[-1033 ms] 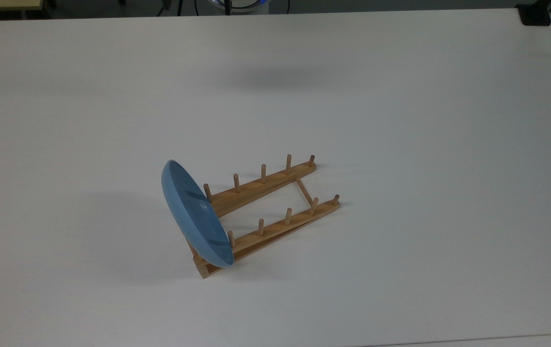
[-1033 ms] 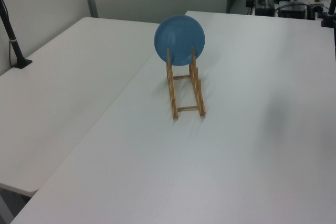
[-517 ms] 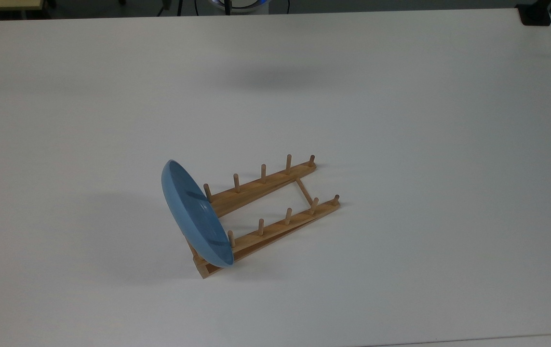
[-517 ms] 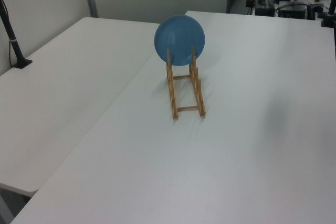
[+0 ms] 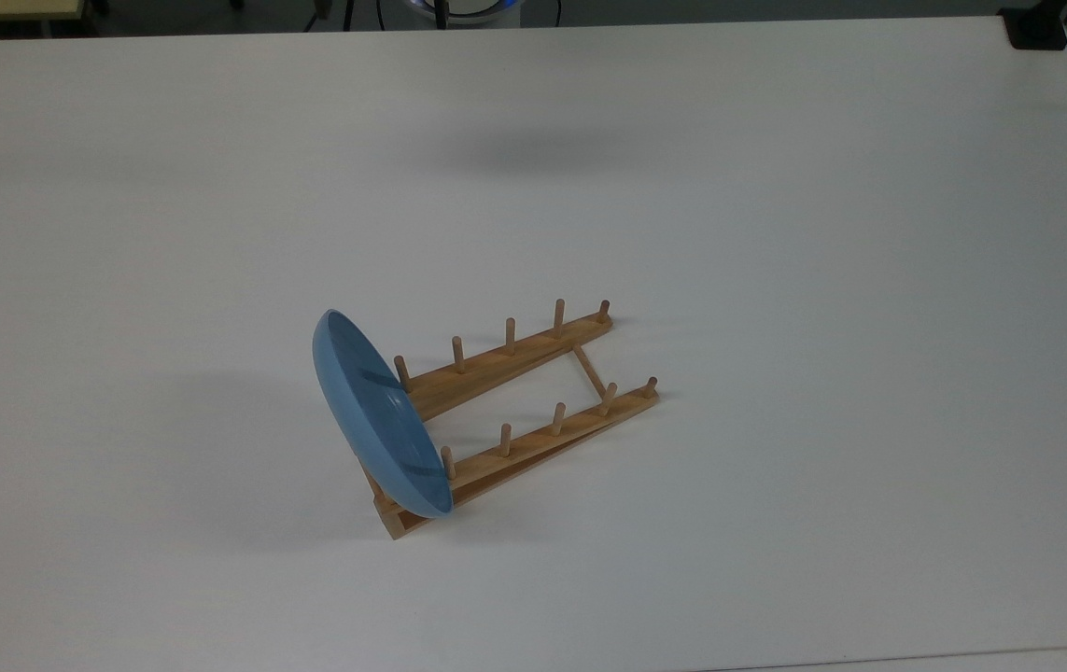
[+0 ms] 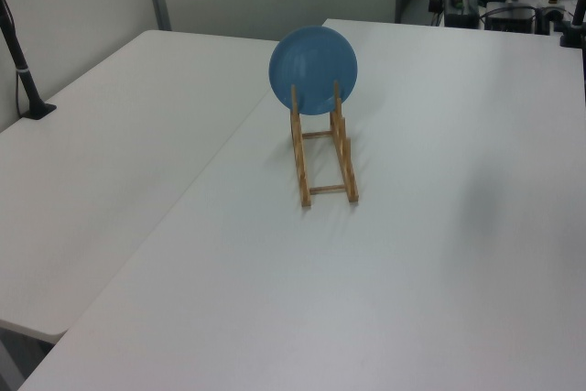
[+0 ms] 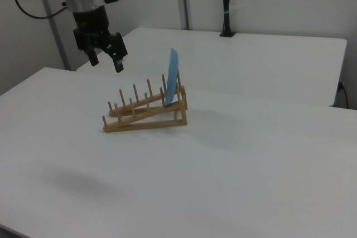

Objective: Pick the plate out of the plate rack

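Right now your plate [image 5: 374, 411] stands on edge in the end slot of the plate rack [image 5: 533, 392], at the rack's raised end, leaning on the pegs; the other peg slots hold nothing. In the top view that end is the rack's left. The rack sits on the white table [image 5: 776, 233]. In the right view your gripper [image 7: 106, 62] hangs in the air to the right view's left of the rack, jaws spread apart and gripping nothing, well clear of the plate.

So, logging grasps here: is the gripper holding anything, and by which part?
Nothing: the gripper hangs open, apart from the light-blue round plate in the wooden rack.
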